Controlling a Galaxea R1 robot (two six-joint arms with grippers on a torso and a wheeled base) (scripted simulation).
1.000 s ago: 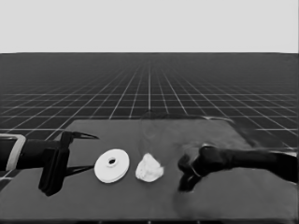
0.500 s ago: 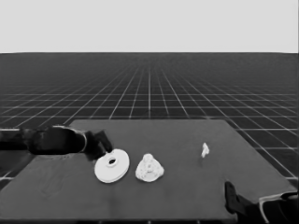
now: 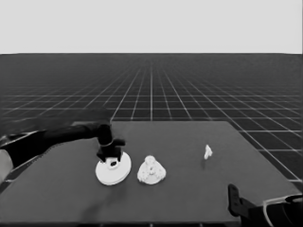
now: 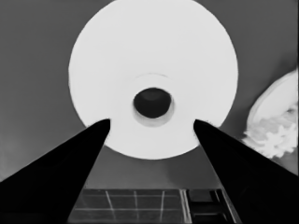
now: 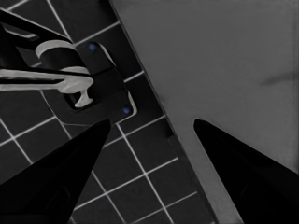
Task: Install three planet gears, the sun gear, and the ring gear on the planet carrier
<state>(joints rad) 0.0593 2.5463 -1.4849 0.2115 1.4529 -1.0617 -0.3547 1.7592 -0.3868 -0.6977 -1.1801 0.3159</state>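
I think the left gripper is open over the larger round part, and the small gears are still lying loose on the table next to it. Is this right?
Not quite. The left gripper is open over the larger round part, but the gears are not loose: in the head view they sit stacked on the smaller round part beside it. The left wrist view shows this too.

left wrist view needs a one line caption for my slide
Left gripper, fingers open, poised over the larger round part, with the gear-laden smaller round part beside it.
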